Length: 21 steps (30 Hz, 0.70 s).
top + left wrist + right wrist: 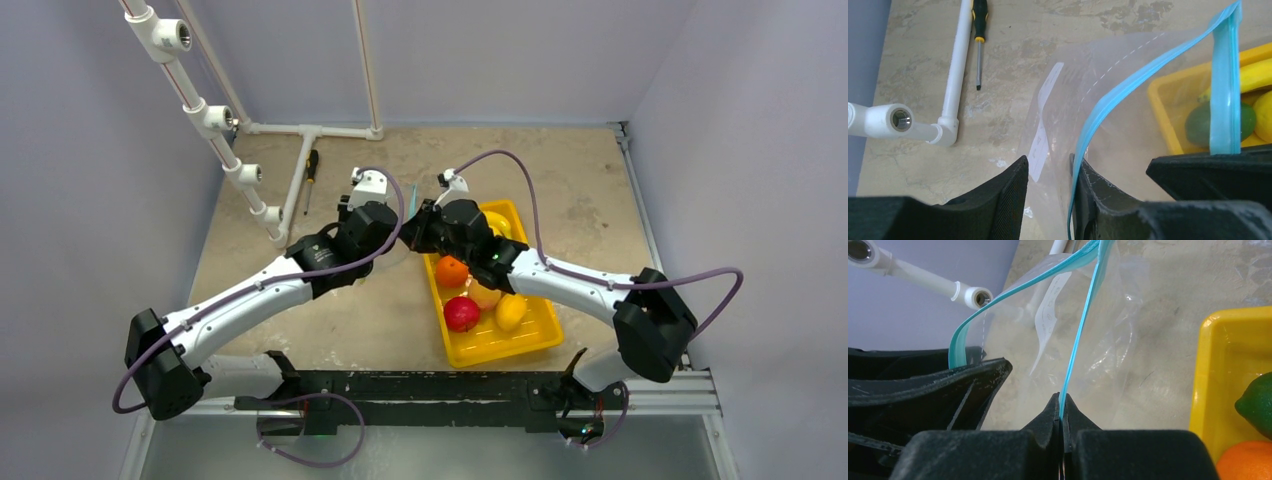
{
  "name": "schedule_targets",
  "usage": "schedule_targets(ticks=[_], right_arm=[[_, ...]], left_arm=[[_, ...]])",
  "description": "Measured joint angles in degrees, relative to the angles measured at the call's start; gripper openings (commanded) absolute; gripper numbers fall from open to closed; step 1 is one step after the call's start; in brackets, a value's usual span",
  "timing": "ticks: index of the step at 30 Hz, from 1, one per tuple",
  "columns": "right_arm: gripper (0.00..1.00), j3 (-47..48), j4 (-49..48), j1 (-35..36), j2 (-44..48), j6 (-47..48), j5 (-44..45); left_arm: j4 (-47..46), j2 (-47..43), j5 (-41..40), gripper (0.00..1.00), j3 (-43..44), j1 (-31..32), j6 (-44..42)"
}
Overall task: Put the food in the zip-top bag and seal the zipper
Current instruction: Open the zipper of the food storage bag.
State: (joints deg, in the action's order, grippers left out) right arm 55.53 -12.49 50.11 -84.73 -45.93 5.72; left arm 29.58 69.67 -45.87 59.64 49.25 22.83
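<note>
The clear zip-top bag (1108, 115) hangs between my two grippers, its mouth spread open. My right gripper (1062, 407) is shut on one side of the teal-blue zipper (1083, 325). My left gripper (1048, 170) is open around the other side of the bag; the zipper strip (1128, 85) lies against its right finger (1093, 190). In the top view the two grippers, left (396, 236) and right (416, 228), meet just left of the tray. The food lies in the tray: orange (451, 271), red piece (461, 313), lemon (511, 311), banana (497, 221), green piece (1198, 125).
The yellow tray (545, 335) stands right of the bag, its far-left corner close to the grippers (1160, 100). A screwdriver (311, 175) and a white pipe frame (215, 130) lie at the back left; both show in the left wrist view, screwdriver (979, 40), pipe (955, 75).
</note>
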Motion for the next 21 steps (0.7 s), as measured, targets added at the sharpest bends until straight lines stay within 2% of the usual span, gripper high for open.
schedule_targets(ticks=[5,13,21], right_arm=[[0.0,0.0,1.03,0.98,0.0,0.17,0.81],[0.0,0.0,1.57,1.27,0.0,0.17,1.14],[0.0,-0.96,2.1,1.27,-0.02,-0.13,1.79]], left_arm=[[-0.24,0.96,0.0,0.3,1.29,0.0,-1.4],[-0.42,1.4,0.04,0.01,1.29,0.0,-2.73],[0.9,1.44,0.04,0.0,1.29,0.02,-3.08]])
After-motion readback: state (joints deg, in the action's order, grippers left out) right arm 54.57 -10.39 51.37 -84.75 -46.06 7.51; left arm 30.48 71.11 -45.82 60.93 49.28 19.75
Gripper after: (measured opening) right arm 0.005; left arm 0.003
